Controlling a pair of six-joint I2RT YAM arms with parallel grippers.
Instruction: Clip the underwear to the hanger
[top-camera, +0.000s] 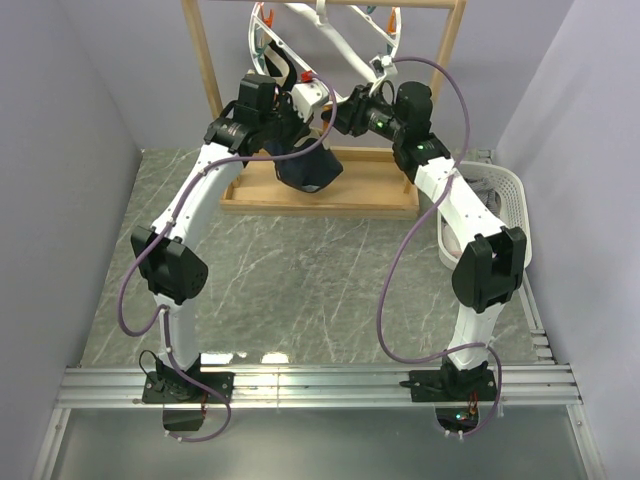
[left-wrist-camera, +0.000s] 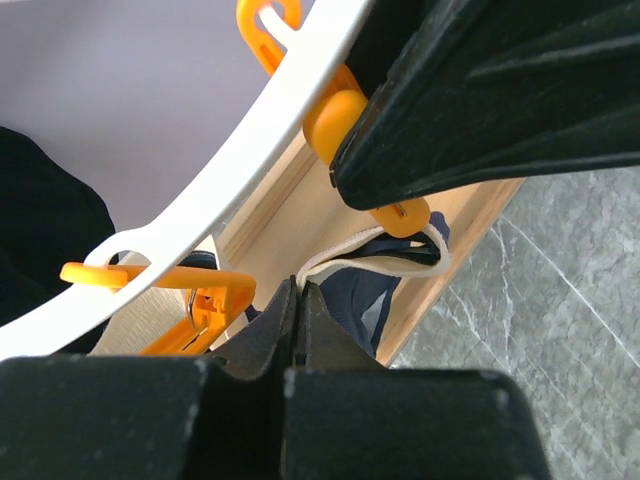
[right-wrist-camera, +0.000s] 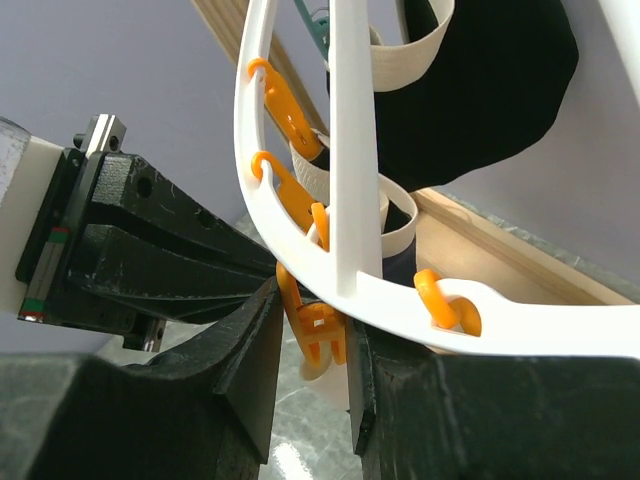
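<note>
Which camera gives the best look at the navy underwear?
The top external view: most of the underwear hangs visibly beneath the hanger. The left wrist view shows only a navy fold and cream waistband; the right wrist view just a cream strip by an orange clip, probably its waistband.

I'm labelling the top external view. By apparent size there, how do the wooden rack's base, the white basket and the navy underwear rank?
1. wooden rack's base
2. white basket, partly hidden, so less sure
3. underwear, smallest

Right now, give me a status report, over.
Left gripper shut on the underwear. Right gripper shut on an orange clip of the hanger. Its waistband beside that clip, not seen clipped. Nothing blocking.
</note>
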